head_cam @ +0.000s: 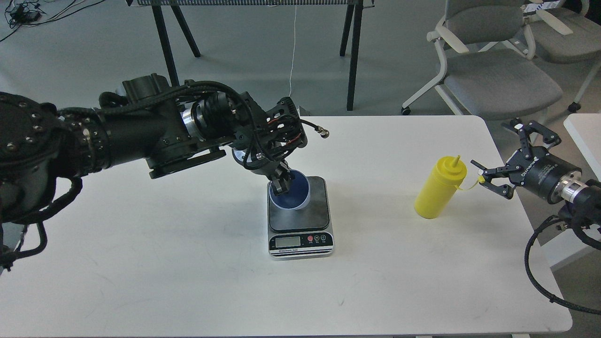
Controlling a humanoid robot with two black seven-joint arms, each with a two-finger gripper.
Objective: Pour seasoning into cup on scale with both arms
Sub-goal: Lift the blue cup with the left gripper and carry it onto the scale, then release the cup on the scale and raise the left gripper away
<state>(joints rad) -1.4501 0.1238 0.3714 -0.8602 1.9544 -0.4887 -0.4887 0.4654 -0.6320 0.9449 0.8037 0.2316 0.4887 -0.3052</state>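
Note:
The light blue cup (293, 193) stands upright over the dark plate of the scale (300, 218), at the plate's back left; I see down into its dark blue inside. My left gripper (281, 183) is shut on the cup's left rim, one finger inside. Whether the cup rests on the plate I cannot tell. The yellow seasoning bottle (439, 188) stands upright on the table to the right, its tethered cap hanging at its right. My right gripper (489, 177) is open and empty just right of the bottle, at cap height, apart from the bottle.
The white table (188, 263) holds only the scale and the bottle. Grey chairs (493, 75) stand behind the table's right end. Black table legs (352, 56) stand on the floor behind. A second white table's corner (584, 136) is at far right.

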